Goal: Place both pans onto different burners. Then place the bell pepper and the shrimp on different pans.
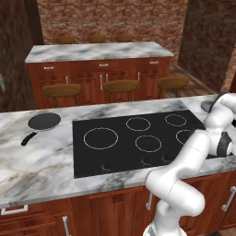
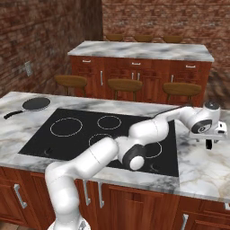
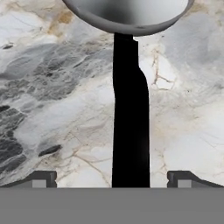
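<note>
Left base view: the black pan (image 1: 44,121) sat far left of the cooktop (image 1: 92,161), untouched. Right base view: your gripper (image 2: 210,143) hung over the right counter. Hand view: fingers (image 3: 43,179) spread, straddling the steel pan (image 3: 127,15)'s handle (image 3: 130,127) — you needed to drop squarely, then pinch.

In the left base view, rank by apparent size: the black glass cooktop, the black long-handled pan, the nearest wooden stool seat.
1. Black glass cooktop, clearly largest.
2 and 3. Black long-handled pan and middle wooden stool seat look alike; the stool stands farther away, so unranked.

Black pan (image 1: 44,121) left of cooktop (image 1: 120,154); steel pan (image 3: 127,15) on counter right
</note>
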